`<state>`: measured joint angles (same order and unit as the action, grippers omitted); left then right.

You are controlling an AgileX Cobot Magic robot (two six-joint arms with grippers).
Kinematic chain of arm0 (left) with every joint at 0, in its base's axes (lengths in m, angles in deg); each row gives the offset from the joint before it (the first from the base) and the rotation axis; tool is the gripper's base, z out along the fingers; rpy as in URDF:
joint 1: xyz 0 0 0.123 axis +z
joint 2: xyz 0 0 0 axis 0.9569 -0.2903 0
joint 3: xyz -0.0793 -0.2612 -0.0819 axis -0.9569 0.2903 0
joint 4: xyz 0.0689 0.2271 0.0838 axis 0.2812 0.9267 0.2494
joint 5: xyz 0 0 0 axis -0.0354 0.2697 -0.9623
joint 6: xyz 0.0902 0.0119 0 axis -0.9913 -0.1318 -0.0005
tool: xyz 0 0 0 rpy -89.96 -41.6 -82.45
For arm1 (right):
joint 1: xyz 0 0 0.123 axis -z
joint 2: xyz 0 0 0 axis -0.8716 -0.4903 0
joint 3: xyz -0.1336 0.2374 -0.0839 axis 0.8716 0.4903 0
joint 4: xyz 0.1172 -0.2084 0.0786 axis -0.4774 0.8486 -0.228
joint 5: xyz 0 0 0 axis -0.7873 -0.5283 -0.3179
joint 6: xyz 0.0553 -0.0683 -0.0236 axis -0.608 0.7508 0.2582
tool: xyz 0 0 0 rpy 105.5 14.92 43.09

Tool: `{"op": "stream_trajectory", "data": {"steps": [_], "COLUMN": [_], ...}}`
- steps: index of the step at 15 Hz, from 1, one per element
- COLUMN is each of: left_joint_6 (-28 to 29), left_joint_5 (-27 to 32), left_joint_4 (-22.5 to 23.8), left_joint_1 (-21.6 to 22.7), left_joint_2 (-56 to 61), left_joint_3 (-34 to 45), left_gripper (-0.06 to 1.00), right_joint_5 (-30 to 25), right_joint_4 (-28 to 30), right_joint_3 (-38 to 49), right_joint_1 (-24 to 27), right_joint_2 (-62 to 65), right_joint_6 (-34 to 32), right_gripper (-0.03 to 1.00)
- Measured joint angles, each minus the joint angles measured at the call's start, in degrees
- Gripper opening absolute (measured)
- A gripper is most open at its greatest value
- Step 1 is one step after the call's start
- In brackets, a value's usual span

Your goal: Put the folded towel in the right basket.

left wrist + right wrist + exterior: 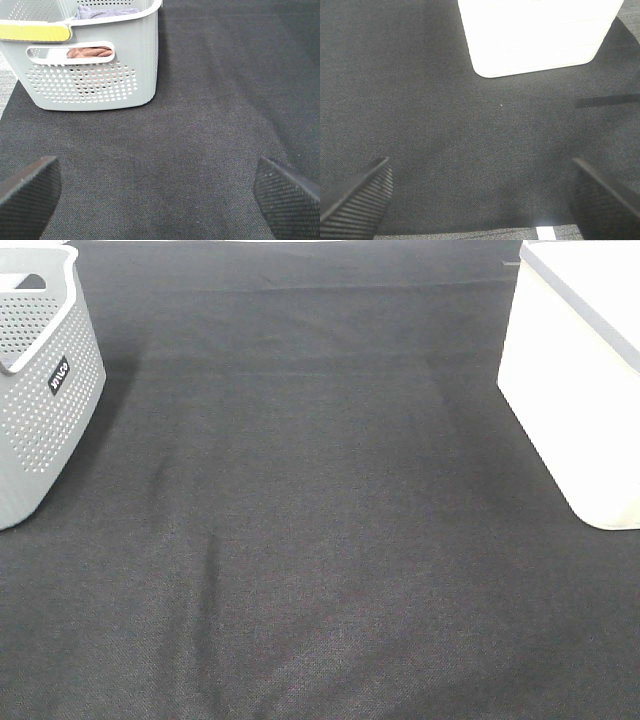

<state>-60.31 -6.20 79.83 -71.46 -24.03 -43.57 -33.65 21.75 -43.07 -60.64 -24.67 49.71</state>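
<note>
The grey perforated basket stands at the far left of the black mat; the left wrist view shows it close up. Inside it lie folded cloths: a brown towel seen through the handle slot and a blue-grey one above the rim. The white right basket stands at the far right, and also shows in the right wrist view. My left gripper is open and empty, a short way in front of the grey basket. My right gripper is open and empty, short of the white basket. Neither gripper shows in the exterior view.
A black woven mat covers the table between the two baskets. A yellow strip lies along the grey basket's rim. The mat's edge and a pale floor show in the right wrist view.
</note>
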Motion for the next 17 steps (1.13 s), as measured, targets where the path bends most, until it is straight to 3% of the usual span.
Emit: {"op": "stream_trajectory", "data": {"steps": [17], "left_joint_6": [0.0], "left_joint_5": [0.0], "left_joint_4": [0.0], "left_joint_1": [0.0], "left_joint_2": [0.0], "left_joint_3": [0.0], "left_gripper": [0.97], "right_joint_5": [0.0], "right_joint_4": [-0.1], "right_joint_3": [0.0], "right_joint_1": [0.0], "right_joint_2": [0.0], "right_joint_6": [0.0], "right_gripper": [0.91]}}
